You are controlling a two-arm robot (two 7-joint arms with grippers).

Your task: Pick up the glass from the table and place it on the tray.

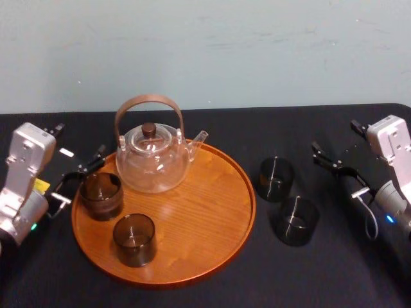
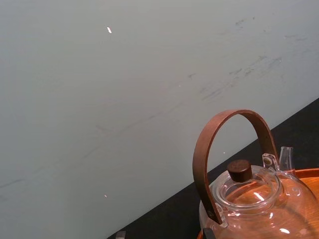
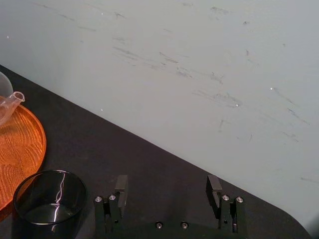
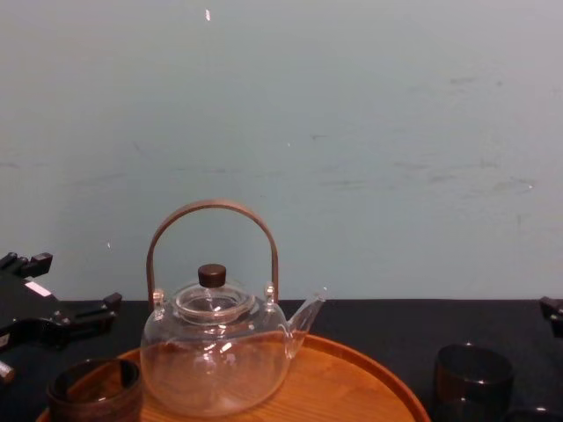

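Two dark smoked glasses stand on the black table (image 1: pixel 212 289) to the right of the tray: the farther glass (image 1: pixel 276 179) (image 4: pixel 475 374) and the nearer glass (image 1: pixel 298 221). One of them, a glass (image 3: pixel 50 196), shows in the right wrist view beside the tray's edge (image 3: pixel 20 144). My right gripper (image 1: pixel 338 171) (image 3: pixel 167 188) hovers open to the right of the two glasses, with nothing between its fingers. The round wooden tray (image 1: pixel 218 212) carries a clear teapot (image 1: pixel 153 160) and two more dark glasses, one at the left (image 1: pixel 101 194) and one at the front (image 1: pixel 134 239). My left gripper (image 1: pixel 78 179) (image 4: pixel 54 294) stands open at the tray's left rim, just beside the left glass.
The teapot's tall brown handle (image 1: pixel 149 102) (image 2: pixel 234 119) rises over the tray's far left part. The tray's right half is bare wood. A pale wall runs along the table's back edge. Black cloth lies bare in front of the tray.
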